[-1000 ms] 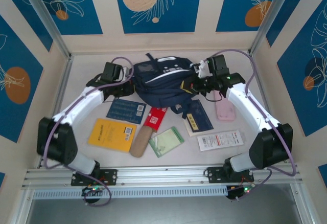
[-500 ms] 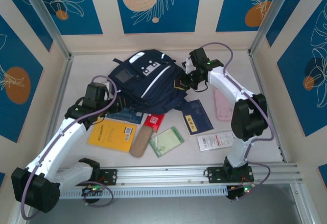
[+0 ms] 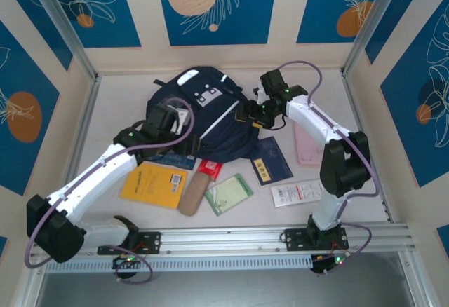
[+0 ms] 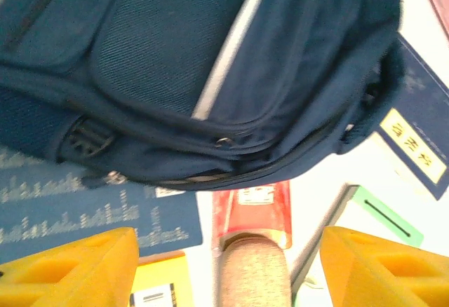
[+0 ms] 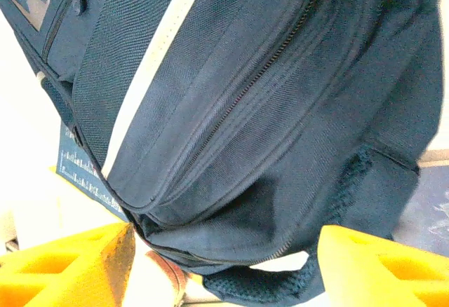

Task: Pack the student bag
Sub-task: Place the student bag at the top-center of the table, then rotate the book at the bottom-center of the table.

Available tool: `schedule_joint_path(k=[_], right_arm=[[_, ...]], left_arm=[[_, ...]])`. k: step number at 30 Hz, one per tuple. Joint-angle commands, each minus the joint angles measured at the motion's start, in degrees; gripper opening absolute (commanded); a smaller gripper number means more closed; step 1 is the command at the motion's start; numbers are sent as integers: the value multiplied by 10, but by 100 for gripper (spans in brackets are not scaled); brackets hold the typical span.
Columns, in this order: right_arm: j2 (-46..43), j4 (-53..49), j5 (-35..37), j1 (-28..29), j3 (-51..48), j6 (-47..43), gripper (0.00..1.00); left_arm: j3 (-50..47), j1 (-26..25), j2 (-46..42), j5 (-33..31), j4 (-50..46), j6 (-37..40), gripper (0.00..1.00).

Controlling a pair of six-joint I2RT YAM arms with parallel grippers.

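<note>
Positioning step, by my read: student bag [image 3: 200,114] lies far-centre on table, no compartment seen open. Left gripper [image 4: 228,247] & right gripper [image 5: 224,251] both spread wide, holding nothing, flanking bag. Next: find zip pull, open up before lifting yellow book [image 3: 154,184].

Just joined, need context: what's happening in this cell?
Both arms are at the bag. The left gripper and right gripper hover open beside it, holding nothing. The yellow book, pink case and other items lie on the table, not yet packed.
</note>
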Motion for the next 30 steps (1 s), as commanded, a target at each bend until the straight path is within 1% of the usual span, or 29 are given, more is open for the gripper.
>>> schedule_joint_path(k=[1,3,5,9,12,14,17,18,20,22,26,30], right_arm=[[-63,8,33,-1,-47,3,72],[-94,17,29,3,-91,5,73],[-129,30,19,8,-144,19,73],[-199,85,-32,22,-264,73,73],[-221,101,-31,43,-320,81,73],[-216,118,-43,57,-350,71,73],[-192,138,-77,71,-378,55,73],[-184,145,-85,77,-385,52,73],[-171,156,-87,87,-392,47,73],[-163,165,-86,92,-398,45,73],[-152,172,-70,89,-405,34,73],[-128,167,-72,90,-397,26,73]], left_arm=[[20,-15,24,16,-3,0,68],[7,-21,32,40,16,-15,68],[-3,-30,39,44,19,-16,68],[-38,-48,46,53,34,-32,68],[-53,-77,59,37,34,-36,68],[-61,-98,65,37,32,-44,68],[-88,-127,65,74,45,-65,59],[-99,-137,67,92,49,-71,55],[-122,-159,69,119,56,-76,49],[-146,-187,67,121,62,-80,41],[-179,-229,68,119,83,-94,30],[-200,-250,82,117,100,-106,26]])
